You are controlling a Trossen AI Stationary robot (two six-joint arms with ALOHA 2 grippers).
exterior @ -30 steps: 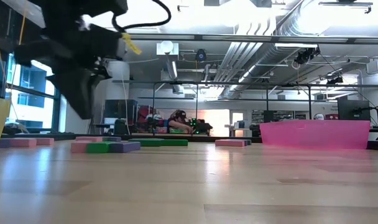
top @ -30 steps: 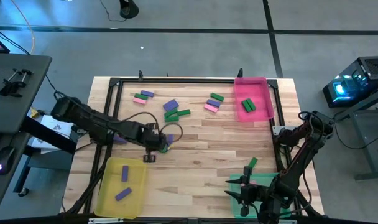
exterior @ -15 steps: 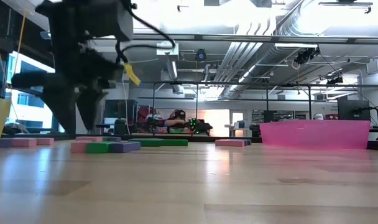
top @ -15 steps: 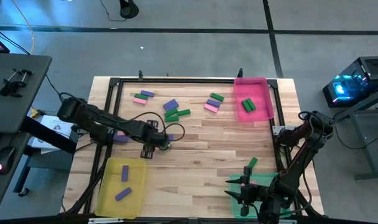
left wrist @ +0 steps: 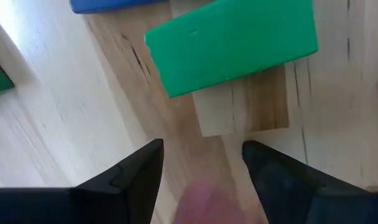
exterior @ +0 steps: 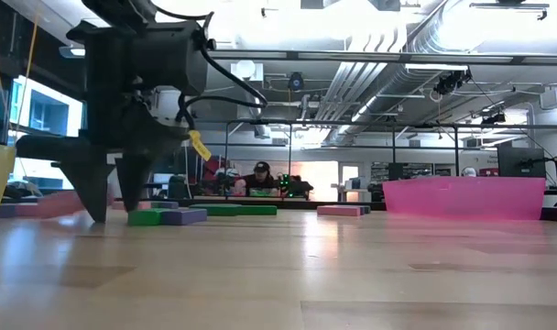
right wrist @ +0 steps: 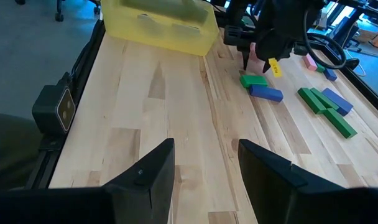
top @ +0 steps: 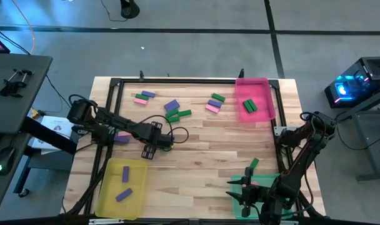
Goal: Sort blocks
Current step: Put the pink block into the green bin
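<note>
Left gripper (left wrist: 201, 165), fingers spread and empty, tips down at the wooden table (top: 202, 162) left of centre. The small flat green block (left wrist: 232, 43) lies just ahead of the fingertips, close to a blue-purple block (right wrist: 266, 93), long axis roughly along the finger line. Right gripper (right wrist: 201, 165) parked spread by the near-right corner, well apart, so I'd say the left arm takes it.

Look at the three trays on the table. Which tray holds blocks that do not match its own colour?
The yellow tray, near the left arm's side: it holds two purple blocks. The pink tray also mismatches, holding green blocks; the green tray is mostly hidden.
</note>
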